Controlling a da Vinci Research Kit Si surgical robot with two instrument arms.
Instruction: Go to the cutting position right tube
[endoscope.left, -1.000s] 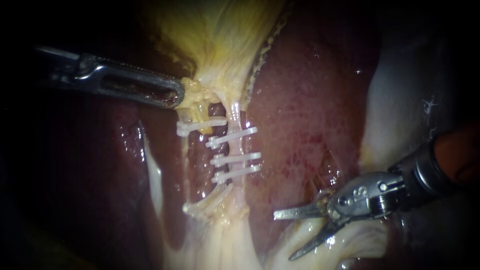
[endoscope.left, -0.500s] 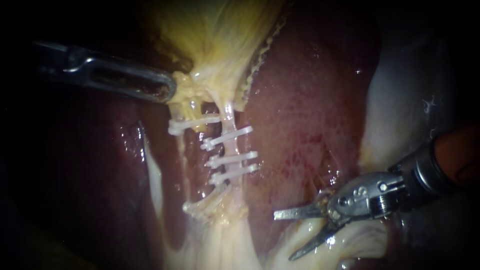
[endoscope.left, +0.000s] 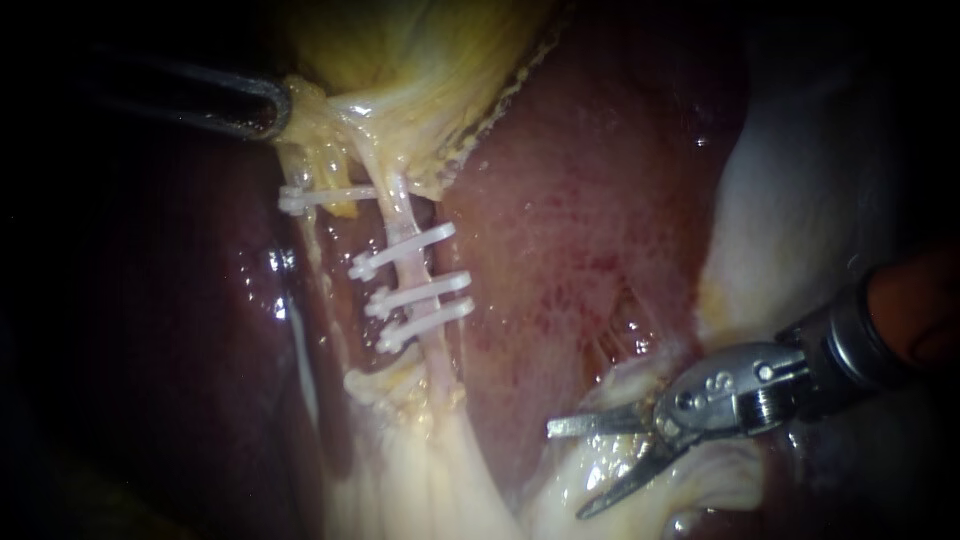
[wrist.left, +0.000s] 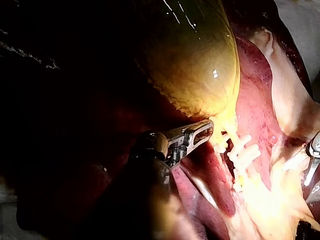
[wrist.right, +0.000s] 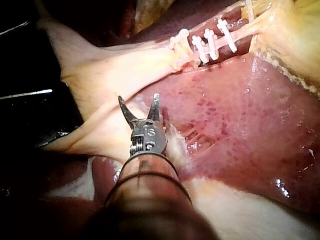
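My right instrument (endoscope.left: 566, 472) has its jaws released: they stand wide in a clear V, two thin blades with nothing between them. The upper blade points across the edge of the liver (endoscope.left: 580, 200). The lower one slants over the pale tissue (endoscope.left: 700, 480) beside that edge, and I cannot tell whether either blade touches what lies under it. The right wrist view shows the same open gap, with the blades over the border where pale tissue meets liver.

My left instrument (endoscope.left: 270, 106) has its jaws clenched on the yellowish narrow end of the gallbladder (endoscope.left: 420, 50). In the left wrist view the two jaws lie together, with that tissue at their tip.

The right tube (endoscope.left: 411, 272) is well apart from my open blades, with a broad stretch of liver between us. It runs from the gallbladder's narrow end down into pale tissue, thin, whitish-pink, straight and taut. Three white clips (endoscope.left: 418, 293) cross it; the upper one sits a little apart from the lower two, and bare tube shows between them. The left tube (endoscope.left: 318, 262) lies just beside it, nearer my left instrument, with a single clip (endoscope.left: 325, 195) high up
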